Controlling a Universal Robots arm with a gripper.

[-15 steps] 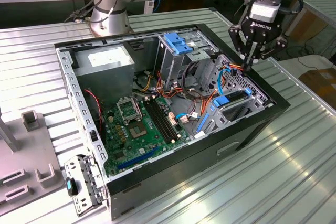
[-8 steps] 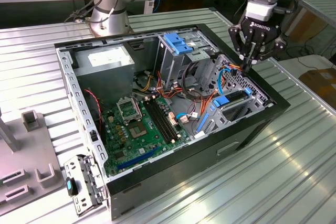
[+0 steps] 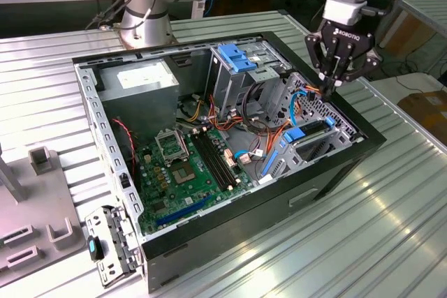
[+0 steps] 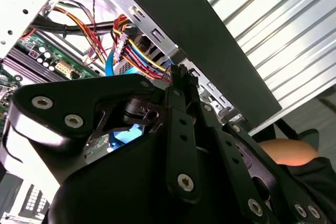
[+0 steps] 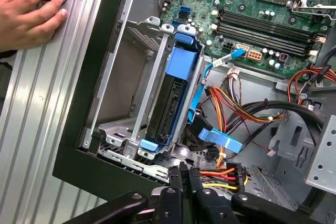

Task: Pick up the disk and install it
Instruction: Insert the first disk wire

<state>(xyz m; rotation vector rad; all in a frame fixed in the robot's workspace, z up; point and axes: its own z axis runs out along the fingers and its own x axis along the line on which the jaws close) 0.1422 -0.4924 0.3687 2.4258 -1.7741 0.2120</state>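
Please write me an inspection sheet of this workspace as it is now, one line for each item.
Surface: ribbed metal table, bearing the open computer case.
Job's things: disk stands on edge in the metal cage, blue rails showing.
Clutter: grey fixtures and a loose metal bracket at the exterior view's left.
Grippers: end effector shut, coloured cable held, tips close to the cage.
Cables: coloured wire bundle beside the cage; blue flat cable.
Surroundings: a person's hand on the table beside the case; arm base behind the case.
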